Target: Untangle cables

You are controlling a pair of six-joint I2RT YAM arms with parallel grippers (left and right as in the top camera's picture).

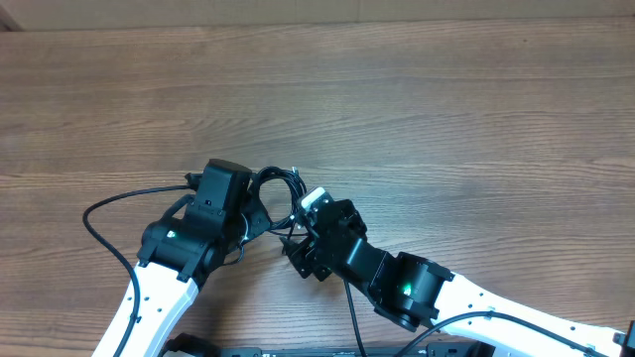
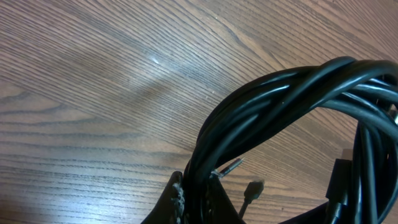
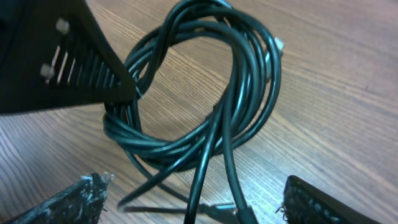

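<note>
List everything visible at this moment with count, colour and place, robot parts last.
table: one, brown wood grain, fills the overhead view.
cables: several strands, black, coiled in one bundle between the two grippers.
plug ends: two seen, one silver-tipped and one black, by the bundle near the left gripper.
left gripper: one, black, shut on the cables.
right gripper: one, black, open, beside the bundle.
arm wires: two, thick black, one trailing from each arm.

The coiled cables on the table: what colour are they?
Black, with a slight gloss. The cables show best in the right wrist view.
</note>
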